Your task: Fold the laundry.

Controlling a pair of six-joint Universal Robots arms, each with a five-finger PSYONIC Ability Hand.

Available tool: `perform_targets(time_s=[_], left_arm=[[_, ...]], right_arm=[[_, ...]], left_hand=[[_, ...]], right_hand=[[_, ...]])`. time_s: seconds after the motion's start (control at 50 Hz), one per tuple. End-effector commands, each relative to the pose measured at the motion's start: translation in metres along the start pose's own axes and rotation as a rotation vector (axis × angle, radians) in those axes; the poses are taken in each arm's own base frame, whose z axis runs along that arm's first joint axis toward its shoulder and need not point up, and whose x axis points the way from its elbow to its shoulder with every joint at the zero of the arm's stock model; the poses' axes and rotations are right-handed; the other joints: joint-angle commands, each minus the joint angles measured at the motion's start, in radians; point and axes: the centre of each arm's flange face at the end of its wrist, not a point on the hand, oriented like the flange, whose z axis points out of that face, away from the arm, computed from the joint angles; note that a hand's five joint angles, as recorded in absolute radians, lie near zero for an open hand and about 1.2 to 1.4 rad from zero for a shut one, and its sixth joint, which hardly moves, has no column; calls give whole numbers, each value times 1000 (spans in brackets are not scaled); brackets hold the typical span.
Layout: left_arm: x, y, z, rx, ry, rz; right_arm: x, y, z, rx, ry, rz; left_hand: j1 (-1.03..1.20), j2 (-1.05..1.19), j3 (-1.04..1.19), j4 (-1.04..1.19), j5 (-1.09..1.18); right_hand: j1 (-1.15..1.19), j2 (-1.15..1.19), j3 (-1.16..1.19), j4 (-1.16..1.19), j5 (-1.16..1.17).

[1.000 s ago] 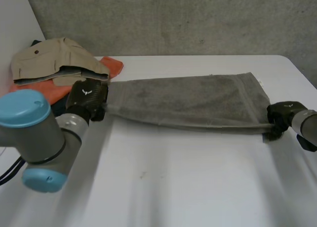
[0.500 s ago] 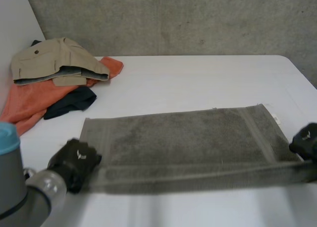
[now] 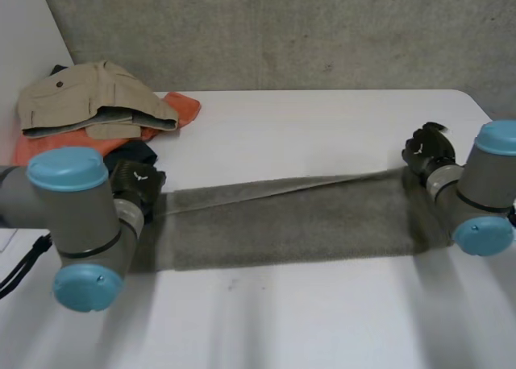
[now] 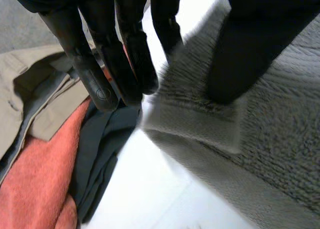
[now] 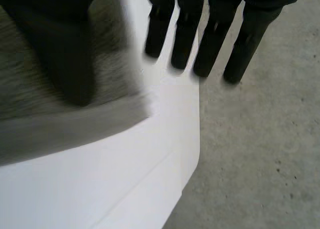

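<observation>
Two arms, the left arm [image 3: 76, 216] and the right arm [image 3: 484, 192], lean in over the near white worktop [image 3: 282, 321]. Between them the long grey terry towel [image 3: 290, 224] lies across it as a narrow band, seemingly doubled lengthwise, with its upper edge running a little aslant. At the towel's left end, the left hand [image 3: 137, 184] has its fingers [image 4: 95, 64] straight and just off the corner, with the thumb resting on the terry — gripping nothing, as far as I can judge. At the right end, the right hand [image 3: 426, 147] is likewise slack: its fingers [image 5: 185, 39] are straight and clear of the cloth, thumb over the corner. Farther back on the left sits a heap — a beige buttoned garment [image 3: 89, 99] on an orange cloth [image 3: 181, 107] and a dark navy item [image 3: 137, 153]. The lengthwise fold looks laid. The next move calls for taking one short end by both corners and carrying it to the other, edges matched.
</observation>
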Motion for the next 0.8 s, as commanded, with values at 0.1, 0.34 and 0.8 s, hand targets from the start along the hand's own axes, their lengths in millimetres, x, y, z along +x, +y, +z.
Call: perform_targets(time_s=[0.1, 0.34, 0.8], left_arm=[[1, -28, 9, 60, -68, -5], [-23, -55, -15, 157, -86, -23], [9, -20, -18, 292, 42, 2]], right_arm=[[15, -16, 13, 75, 95, 166], [64, -21, -7, 110, 100, 467], [43, 54, -120, -191, -390, 844]], left_hand=[[-640, -681, -693, -691, -684], [-640, -681, -693, -691, -684], [-640, -681, -693, -691, -684]], right_hand=[[-304, -311, -332, -354, -353], [-304, -311, -332, -354, -353], [-153, -160, -181, -202, -201]])
